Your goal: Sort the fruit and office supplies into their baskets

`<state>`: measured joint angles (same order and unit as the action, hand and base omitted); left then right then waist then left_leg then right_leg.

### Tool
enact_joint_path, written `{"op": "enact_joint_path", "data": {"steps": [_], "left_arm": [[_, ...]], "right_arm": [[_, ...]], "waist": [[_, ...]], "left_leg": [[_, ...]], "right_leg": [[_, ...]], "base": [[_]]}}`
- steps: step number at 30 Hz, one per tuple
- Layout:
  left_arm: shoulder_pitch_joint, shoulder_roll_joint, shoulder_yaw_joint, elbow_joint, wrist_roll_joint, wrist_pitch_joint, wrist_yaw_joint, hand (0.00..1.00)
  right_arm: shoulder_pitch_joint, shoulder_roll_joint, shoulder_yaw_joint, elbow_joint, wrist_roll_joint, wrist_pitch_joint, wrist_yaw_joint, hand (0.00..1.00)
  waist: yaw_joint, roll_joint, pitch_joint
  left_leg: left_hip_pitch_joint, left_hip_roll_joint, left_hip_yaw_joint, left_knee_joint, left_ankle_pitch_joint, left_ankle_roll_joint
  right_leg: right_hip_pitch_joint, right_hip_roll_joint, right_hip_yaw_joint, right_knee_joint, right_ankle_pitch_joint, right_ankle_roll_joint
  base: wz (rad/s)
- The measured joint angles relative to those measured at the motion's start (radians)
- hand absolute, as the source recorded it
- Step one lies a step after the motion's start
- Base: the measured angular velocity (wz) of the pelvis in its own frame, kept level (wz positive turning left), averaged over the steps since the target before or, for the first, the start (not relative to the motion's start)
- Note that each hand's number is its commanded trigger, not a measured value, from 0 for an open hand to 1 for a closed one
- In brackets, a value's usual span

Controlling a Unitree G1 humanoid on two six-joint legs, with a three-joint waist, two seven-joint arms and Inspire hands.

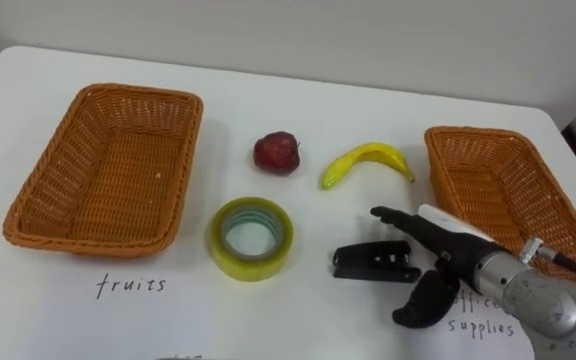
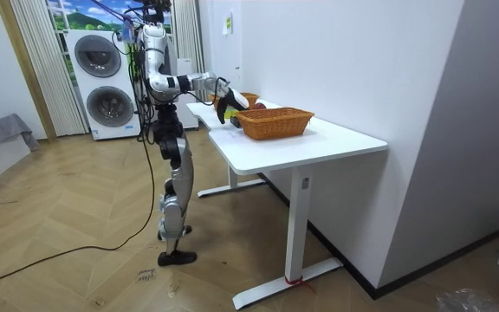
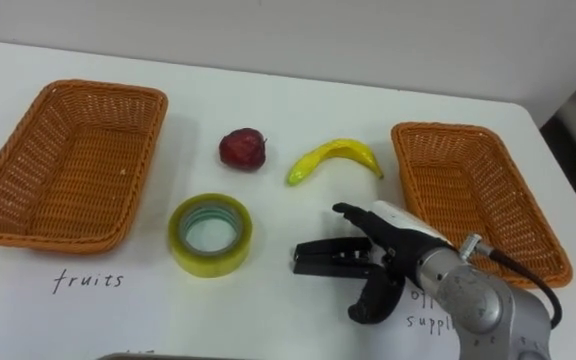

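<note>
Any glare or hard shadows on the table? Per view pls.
Left eye view: no glare on the table, only soft shadows hugging the tape roll and apple. Right eye view: the same soft light, nothing washed out around the right hand. Room view: even light, no glare on the table top.

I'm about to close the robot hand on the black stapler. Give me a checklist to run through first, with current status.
1. Right robot hand open: ok, fingers straight, thumb spread below.
2. Hand lined up on black stapler: ok, fingers reach over its right end; contact cannot tell.
3. Tape roll apart from the stapler: ok, it lies to the left with a gap.
4. Room in right basket: ok, nothing in it.
5. Banana and apple off the path to that basket: likely ok, both lie farther back.
</note>
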<state>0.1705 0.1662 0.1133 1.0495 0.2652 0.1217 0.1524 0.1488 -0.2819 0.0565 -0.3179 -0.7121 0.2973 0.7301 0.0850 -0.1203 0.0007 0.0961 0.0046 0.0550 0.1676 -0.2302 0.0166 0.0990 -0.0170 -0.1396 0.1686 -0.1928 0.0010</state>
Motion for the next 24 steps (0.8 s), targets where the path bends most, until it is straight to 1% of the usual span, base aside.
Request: {"op": "enact_joint_path", "data": {"steps": [4,9,11,14,19,21,24], "left_arm": [[0.002,0.0,0.0,-0.008,0.0,-0.001,0.013,0.0],[0.003,0.0,0.0,-0.019,0.001,-0.005,0.02,0.0],[0.012,-0.001,0.0,-0.033,0.001,-0.006,0.036,0.0],[0.019,0.0,-0.001,-0.041,0.0,-0.007,0.044,0.0],[0.026,-0.001,-0.021,-0.04,0.0,-0.012,0.062,0.0],[0.029,-0.001,-0.021,-0.04,0.0,-0.013,0.062,0.0],[0.038,-0.001,-0.022,-0.04,0.0,-0.017,0.062,0.0]], "right_arm": [[0.001,0.01,0.0,0.002,-0.003,0.0,-0.016,0.0],[0.001,0.035,0.001,-0.001,-0.002,0.0,-0.03,0.0],[0.001,0.052,0.002,-0.012,-0.002,0.0,-0.031,0.0],[0.0,0.056,0.003,-0.014,0.002,-0.001,-0.031,0.0],[-0.001,0.086,0.016,-0.025,0.009,-0.001,-0.038,0.0],[-0.001,0.089,0.03,-0.034,0.01,-0.003,-0.041,0.0],[-0.001,0.093,0.042,-0.037,0.017,-0.015,-0.042,0.0]], "waist": [[0.0,0.0,0.0002],[0.002,0.002,0.0002],[0.001,0.005,-0.0009],[0.002,0.011,-0.0046],[0.002,0.013,-0.0038],[0.002,0.013,-0.0037],[0.001,0.014,-0.0036]], "left_leg": [[0.0,0.0,0.003,-0.001,0.0,0.0],[-0.001,0.0,0.003,-0.002,0.0,0.0],[-0.002,0.0,0.003,-0.002,0.0,0.0],[-0.002,0.0,0.002,-0.002,0.0,0.0],[-0.001,0.0,0.001,-0.001,0.0,0.0],[0.0,0.0,0.0,-0.001,0.0,0.0],[0.001,0.0,-0.001,0.0,0.0,0.0]], "right_leg": [[-0.001,0.0,-0.001,0.0,0.0,0.0],[-0.002,0.0,-0.001,-0.001,0.0,0.0],[-0.003,0.0,-0.001,-0.001,0.0,0.0],[-0.002,-0.001,-0.002,0.0,0.0,0.0],[-0.001,0.0,-0.004,0.0,0.0,0.0],[-0.001,-0.001,-0.005,0.0,0.0,0.0],[0.001,-0.001,-0.005,0.0,0.0,0.0]], "base": [[0.0],[0.0],[0.0],[0.0],[0.0],[0.0],[0.0]]}}
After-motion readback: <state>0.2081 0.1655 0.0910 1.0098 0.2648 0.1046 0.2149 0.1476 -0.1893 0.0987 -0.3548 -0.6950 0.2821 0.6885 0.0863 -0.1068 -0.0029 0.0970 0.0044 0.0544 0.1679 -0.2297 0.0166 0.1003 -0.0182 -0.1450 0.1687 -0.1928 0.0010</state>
